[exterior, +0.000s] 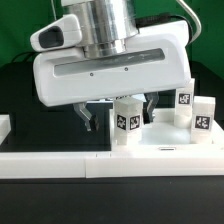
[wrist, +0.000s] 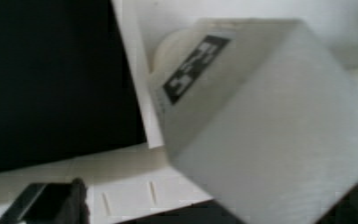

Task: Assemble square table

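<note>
- Nearest the exterior camera: long white bar point(exterior: 60, 160) along the black surface's edge.
- Gripper point(exterior: 118, 112) above the square panel point(exterior: 170, 145), jaws apart — nothing held.
- Tagged leg peg point(exterior: 126, 124) upright between the fingers; two more pegs point(exterior: 184, 108) point(exterior: 203, 116) toward the exterior view's right.
- Wrist view: peg point(wrist: 247, 110) close, blurred — two dark fingertips point(wrist: 43, 203) showing.

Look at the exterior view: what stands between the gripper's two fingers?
In the exterior view, a white tagged leg peg stands upright between the open gripper's fingers; whether they touch it is unclear.

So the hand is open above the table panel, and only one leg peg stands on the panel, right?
Not quite. The hand is open above the table panel, but the exterior view shows three leg pegs standing there: one under the hand, two more toward that view's right.
</note>
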`<state>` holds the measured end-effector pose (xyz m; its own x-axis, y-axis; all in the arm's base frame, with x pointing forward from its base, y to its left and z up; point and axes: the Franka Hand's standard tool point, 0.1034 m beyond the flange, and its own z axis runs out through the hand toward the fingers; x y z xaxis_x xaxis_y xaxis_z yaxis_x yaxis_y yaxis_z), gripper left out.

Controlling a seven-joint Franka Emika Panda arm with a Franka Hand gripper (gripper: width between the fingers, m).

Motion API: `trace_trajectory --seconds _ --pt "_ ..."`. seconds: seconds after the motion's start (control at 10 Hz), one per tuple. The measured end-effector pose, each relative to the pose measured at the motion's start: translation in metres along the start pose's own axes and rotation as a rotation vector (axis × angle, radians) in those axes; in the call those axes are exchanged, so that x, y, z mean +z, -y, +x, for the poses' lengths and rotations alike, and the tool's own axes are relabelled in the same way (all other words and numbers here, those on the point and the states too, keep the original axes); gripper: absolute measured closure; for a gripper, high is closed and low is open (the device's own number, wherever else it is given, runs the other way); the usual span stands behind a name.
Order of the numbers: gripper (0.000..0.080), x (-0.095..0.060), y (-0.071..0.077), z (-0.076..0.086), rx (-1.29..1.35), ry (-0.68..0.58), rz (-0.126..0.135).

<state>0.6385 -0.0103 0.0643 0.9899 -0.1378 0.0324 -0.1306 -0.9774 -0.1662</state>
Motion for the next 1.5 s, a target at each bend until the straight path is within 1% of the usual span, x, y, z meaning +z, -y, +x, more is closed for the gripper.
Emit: trace_trajectory --seconds 0.1,0.2,0.3,0.4,0.5,0.6,0.8,1.0,1.1,1.2,1.3,1.5 --pt "0.0153 -0.002 0.004 -0.002 0.013 0.017 -0.022" --pt "0.0151 -0.010 0.018 -0.004 -0.027 0.033 -0.066" --pt "0.0151 -0.016 0.028 -0.004 -0.079 0.027 -0.086" --pt "0.0151 -0.019 0.034 -0.006 -0.112 0.027 -0.094" --pt "0.0151 -0.017 0.037 -0.009 -0.137 0.033 -0.098" --pt "0.0151 -0.012 0.036 -0.013 -0.171 0.032 -0.101" --pt "0.0151 -0.004 0.028 -0.019 -0.176 0.033 -0.107" --pt "0.0151 -0.001 0.027 -0.023 -0.191 0.038 -0.108" --pt "0.0151 0.001 0.024 -0.026 -0.203 0.037 -0.110" --pt "0.0151 0.001 0.016 -0.027 -0.209 0.038 -0.110" --pt "0.0151 0.001 0.012 -0.027 -0.204 0.037 -0.111" --pt "0.0151 0.002 0.010 -0.027 -0.201 0.035 -0.112"
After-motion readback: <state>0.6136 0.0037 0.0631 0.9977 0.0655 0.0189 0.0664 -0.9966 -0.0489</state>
